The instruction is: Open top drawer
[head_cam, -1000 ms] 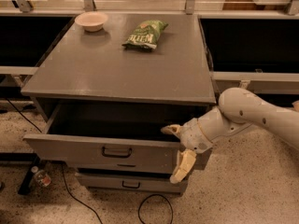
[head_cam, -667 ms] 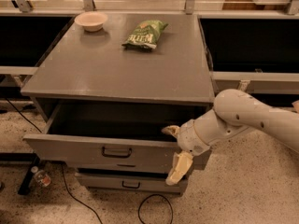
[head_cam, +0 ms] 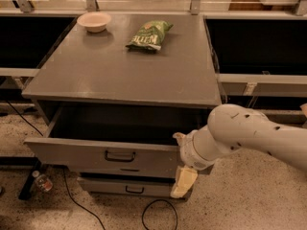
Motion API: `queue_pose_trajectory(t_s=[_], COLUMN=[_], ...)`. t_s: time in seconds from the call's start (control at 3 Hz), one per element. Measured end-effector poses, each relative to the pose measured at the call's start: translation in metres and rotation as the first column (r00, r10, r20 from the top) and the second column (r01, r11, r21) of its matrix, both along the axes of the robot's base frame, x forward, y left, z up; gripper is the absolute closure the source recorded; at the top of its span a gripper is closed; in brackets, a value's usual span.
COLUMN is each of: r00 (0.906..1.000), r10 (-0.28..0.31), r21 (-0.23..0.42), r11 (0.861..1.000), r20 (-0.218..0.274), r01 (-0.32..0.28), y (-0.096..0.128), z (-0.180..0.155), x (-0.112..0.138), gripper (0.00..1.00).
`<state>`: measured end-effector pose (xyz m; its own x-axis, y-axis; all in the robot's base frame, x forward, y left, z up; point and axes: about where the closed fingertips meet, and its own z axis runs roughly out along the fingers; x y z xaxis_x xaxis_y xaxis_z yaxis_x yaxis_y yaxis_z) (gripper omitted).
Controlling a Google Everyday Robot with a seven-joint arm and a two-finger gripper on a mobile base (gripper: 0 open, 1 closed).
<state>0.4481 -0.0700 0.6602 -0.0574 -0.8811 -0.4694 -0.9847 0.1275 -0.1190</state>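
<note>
Status for you: the top drawer (head_cam: 72,152), the wide grey-painted wooden one with the flat scuffed front, sits in the lower-left-to-centre of the frame. It is already pulled well out of the grey cabinet (head_cam: 124,66), and its deep dark inside is exposed under the cabinet top.

The cream two-finger gripper (head_cam: 181,159) on the white rounded arm (head_cam: 249,138) is at the right end of the drawer front, lower centre of frame. Jaws are wide: the upper finger (head_cam: 178,137) is at the front's top rim and the lower finger (head_cam: 184,181) hangs past its bottom edge. They don't look clamped on anything.

Key relation: the small black bar handle (head_cam: 120,155) lies to frame-left of the jaws, at mid-front and clearly apart from them. Its long axis is horizontal, running along the drawer front. The jaw gap is stacked vertically, so it would fit across the bar, but the gripper isn't on it.

My read is that the open is mostly done. If you want more travel, pull toward the bottom of the frame, square to the front. Watch the off-centre contact, since it could rack the drawer.

Clutter:
- a narrower grey lower drawer (head_cam: 110,186) beneath
- a black cable (head_cam: 158,214) on the speckled floor below the gripper
- a pale round bowl (head_cam: 94,21) and a green crisp bag (head_cam: 149,35) on top, upper frame, out of the way
</note>
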Motion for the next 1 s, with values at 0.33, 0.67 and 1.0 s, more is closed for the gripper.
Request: queue_pose_trajectory(t_s=[0.33, 0.67, 1.0], r00=[1.0000, 0.9990, 0.9990], r10=[0.008, 0.043, 0.044], r21=[-0.004, -0.021, -0.021], r11=[1.000, 0.999, 0.999], r20=[0.000, 0.007, 0.007], r01=[-0.008, -0.043, -0.044], y=[0.002, 0.013, 0.013], z=[-0.001, -0.002, -0.002], x=[-0.001, -0.011, -0.011], gripper=[0.00, 0.00, 0.00])
